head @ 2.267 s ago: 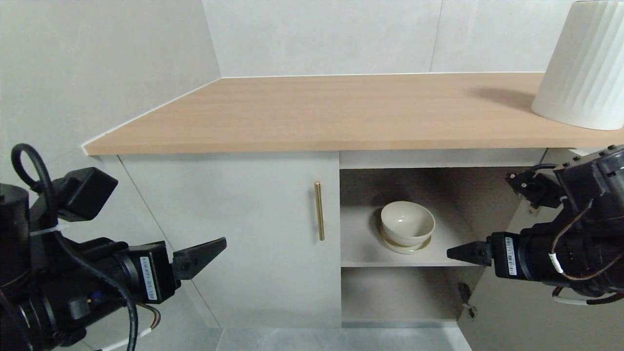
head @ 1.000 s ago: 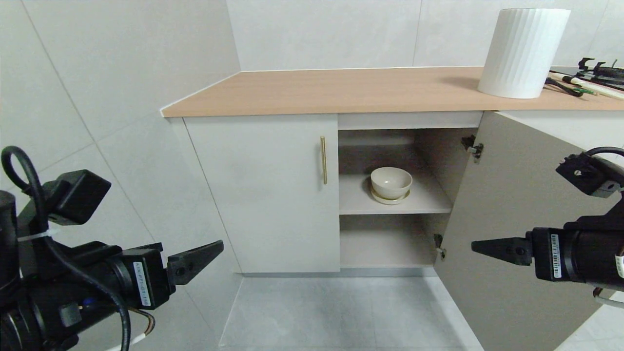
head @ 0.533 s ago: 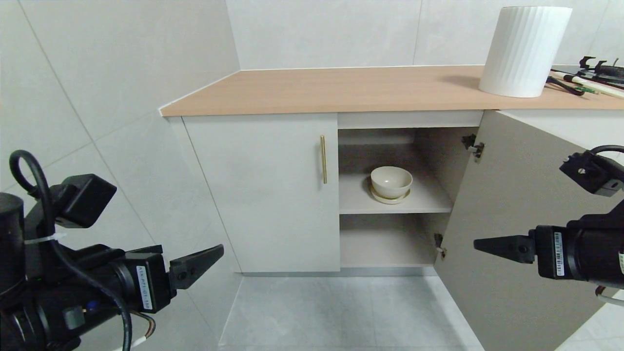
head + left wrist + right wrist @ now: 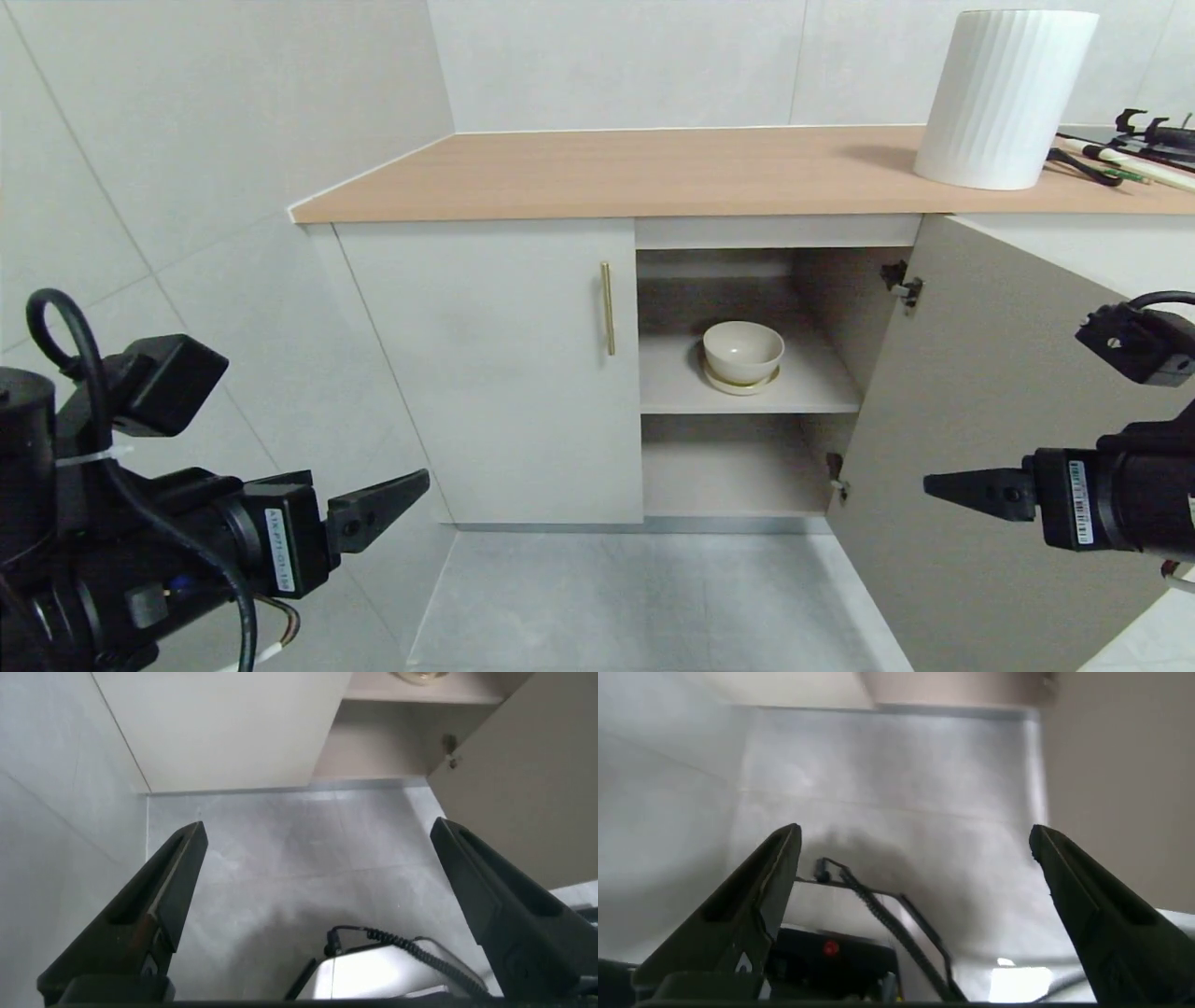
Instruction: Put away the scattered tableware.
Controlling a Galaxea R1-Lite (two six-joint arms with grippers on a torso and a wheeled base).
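Note:
A cream bowl (image 4: pixel 743 350) sits on a small plate (image 4: pixel 740 383) on the upper shelf (image 4: pixel 812 392) of the cabinet, whose right door (image 4: pixel 971 401) stands open. My left gripper (image 4: pixel 411 487) hangs low at the left, in front of the tiled wall and well short of the cabinet. In the left wrist view it (image 4: pixel 318 896) is open over the floor with nothing between its fingers. My right gripper (image 4: pixel 943 486) hovers in front of the open door's inner face. In the right wrist view it (image 4: pixel 915 905) is open and holds nothing.
A white ribbed cylinder (image 4: pixel 1004 98) and some hand tools (image 4: pixel 1125 154) lie on the wooden countertop (image 4: pixel 635 173). The left cabinet door (image 4: pixel 485 373), with a brass handle (image 4: pixel 607 308), is shut. The lower shelf (image 4: pixel 728 481) holds nothing. Grey floor tiles (image 4: pixel 644 597) spread before the cabinet.
The whole head view has pulled back from the cabinet and drifted slightly, so the camera moved. The right gripper now sits farther from the shelf. The bowl stays put and both grippers remain open.

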